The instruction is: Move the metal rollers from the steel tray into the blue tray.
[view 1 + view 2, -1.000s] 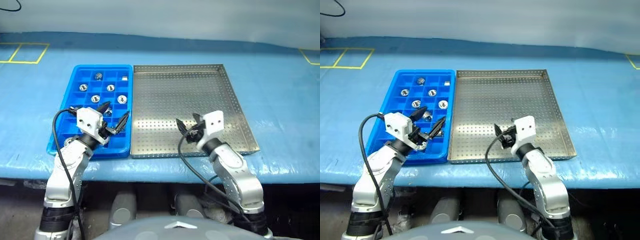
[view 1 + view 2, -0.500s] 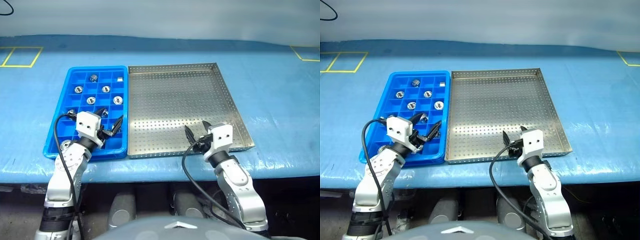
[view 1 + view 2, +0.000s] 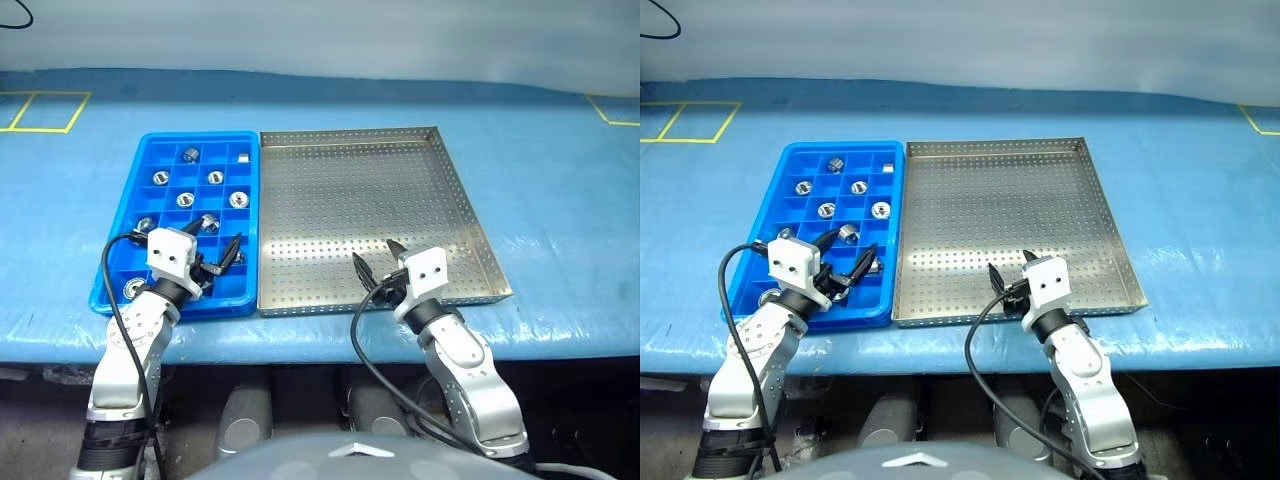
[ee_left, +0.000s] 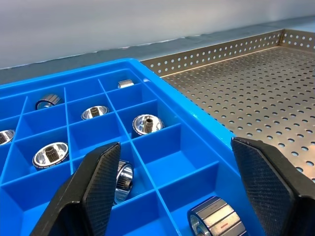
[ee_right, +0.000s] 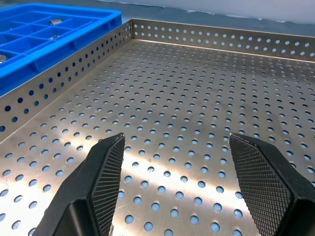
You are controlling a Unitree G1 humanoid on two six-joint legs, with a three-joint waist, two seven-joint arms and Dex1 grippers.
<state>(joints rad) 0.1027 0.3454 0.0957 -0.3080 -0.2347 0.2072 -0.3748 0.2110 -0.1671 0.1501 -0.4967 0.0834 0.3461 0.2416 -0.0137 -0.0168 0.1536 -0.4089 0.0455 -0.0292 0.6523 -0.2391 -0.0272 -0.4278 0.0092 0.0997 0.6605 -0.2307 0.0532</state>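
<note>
A blue tray [image 3: 748, 262] and a steel tray [image 3: 1110, 230] lie side by side, long edges touching, on a blue table cover [image 3: 1200, 200]. The metal rollers [image 3: 826, 210] sit singly in the blue tray's square compartments; the nearest cells are partly hidden, so their count is hard to tell. The left gripper [image 3: 848, 252] hovers over the blue tray's near end, fingers spread with nothing between them. The right gripper [image 3: 1010, 272] stands over the steel tray's near edge, fingers apart and empty. Yellow lines on the table cover mark the far left and far right.
</note>
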